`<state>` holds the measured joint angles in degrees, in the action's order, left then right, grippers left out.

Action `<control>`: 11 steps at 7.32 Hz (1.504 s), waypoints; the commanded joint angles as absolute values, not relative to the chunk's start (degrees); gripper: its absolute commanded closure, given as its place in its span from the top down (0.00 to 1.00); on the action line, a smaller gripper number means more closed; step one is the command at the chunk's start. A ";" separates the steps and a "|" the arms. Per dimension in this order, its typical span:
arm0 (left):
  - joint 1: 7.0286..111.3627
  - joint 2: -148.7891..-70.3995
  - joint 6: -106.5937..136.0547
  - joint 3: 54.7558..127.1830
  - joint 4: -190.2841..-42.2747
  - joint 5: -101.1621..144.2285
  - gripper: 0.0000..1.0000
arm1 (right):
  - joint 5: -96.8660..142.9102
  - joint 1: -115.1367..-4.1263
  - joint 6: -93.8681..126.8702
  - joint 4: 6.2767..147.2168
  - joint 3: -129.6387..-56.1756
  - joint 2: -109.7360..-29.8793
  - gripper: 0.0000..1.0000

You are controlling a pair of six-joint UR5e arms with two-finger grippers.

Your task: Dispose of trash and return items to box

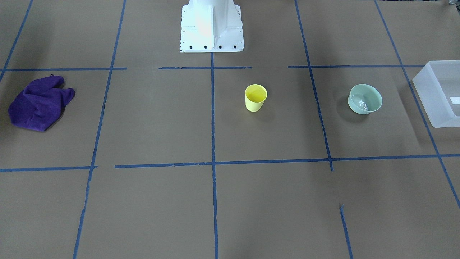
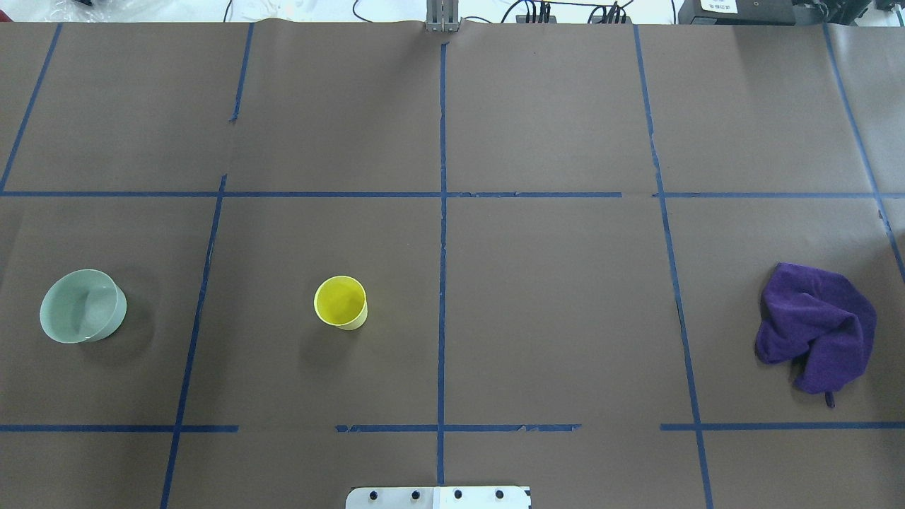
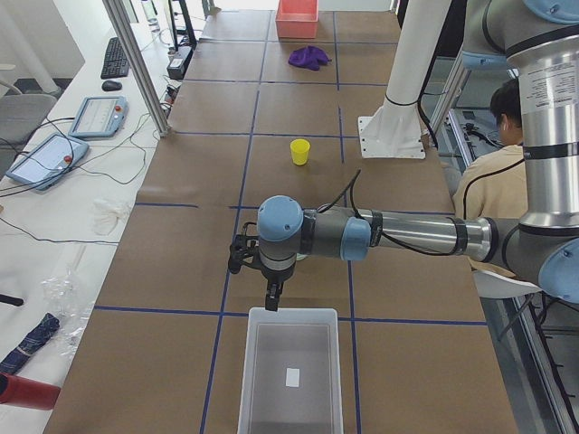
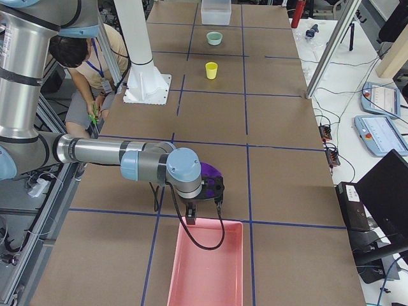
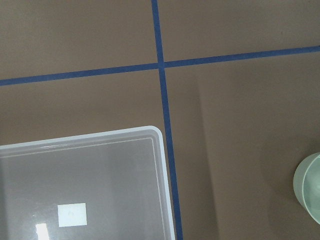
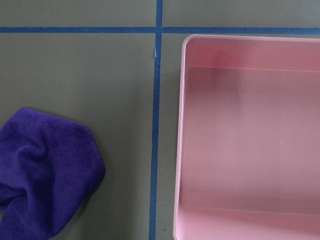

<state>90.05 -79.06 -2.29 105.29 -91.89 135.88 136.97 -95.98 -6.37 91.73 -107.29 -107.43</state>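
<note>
The yellow cup (image 1: 256, 98) stands upright near the table's middle, also in the overhead view (image 2: 341, 302). The mint-green bowl (image 1: 364, 99) stands upright between the cup and the frosted box (image 1: 429, 97), and shows in the overhead view (image 2: 81, 306). The box holds only a white label (image 5: 72, 214). My left gripper (image 3: 270, 294) hangs above the box's near rim (image 3: 291, 313). My right gripper (image 4: 190, 218) hangs over the edge of a pink bin (image 4: 210, 274). I cannot tell whether either gripper is open or shut.
A crumpled purple cloth (image 1: 39, 102) lies on the table's far side from the box, beside the pink bin (image 6: 180, 125). The white robot base (image 1: 212, 32) stands at the table's edge. Blue tape lines cross the brown table. A person sits behind the robot.
</note>
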 commanded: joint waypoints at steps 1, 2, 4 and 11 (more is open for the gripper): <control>89.83 -79.54 -2.37 105.29 -91.93 135.97 1.00 | 136.93 -95.98 -6.50 91.76 -107.40 -107.40 1.00; 89.91 -79.54 -2.29 105.73 -92.02 135.97 1.00 | 137.02 -95.98 -6.68 91.76 -107.49 -107.40 1.00; 89.74 -82.24 -2.46 106.08 -92.37 136.23 1.00 | 137.02 -95.80 -6.50 91.76 -108.89 -106.71 1.00; 80.64 -90.44 27.59 104.04 -135.24 135.62 1.00 | 140.89 -95.19 -5.27 81.57 -109.34 -101.08 1.00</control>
